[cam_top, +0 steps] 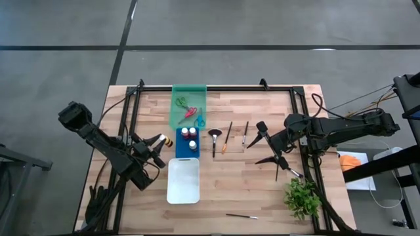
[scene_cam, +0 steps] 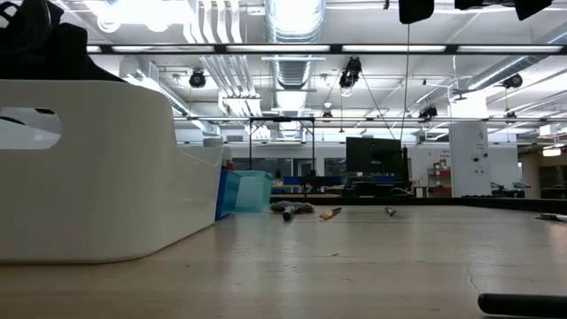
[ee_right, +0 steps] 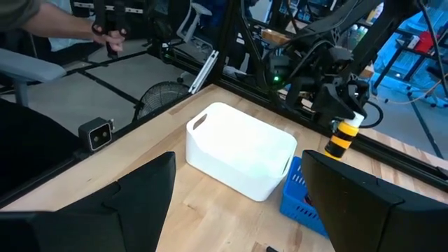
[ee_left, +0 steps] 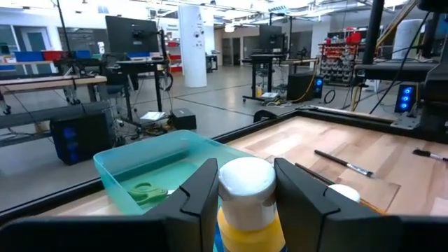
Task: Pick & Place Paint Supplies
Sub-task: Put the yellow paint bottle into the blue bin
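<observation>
Left gripper (cam_top: 159, 143), near the table's left edge, clamps my yellow-banded paint bottle (ee_left: 246, 203); right gripper (cam_top: 266, 145) hangs wide open, empty.

scissors (cam_top: 186, 110) in tray (cam_top: 176, 120) — brushes (cam_top: 228, 137) alongside

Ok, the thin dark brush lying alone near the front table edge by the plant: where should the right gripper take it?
Grip the lone thin dark brush mid-handle, coming straight down with the jaws across its length. It lies flat and roughly parallel to the table's front edge, with bare wood around it. The open right gripper is nearest; the leafy green plant stands just beside the descent path.
</observation>
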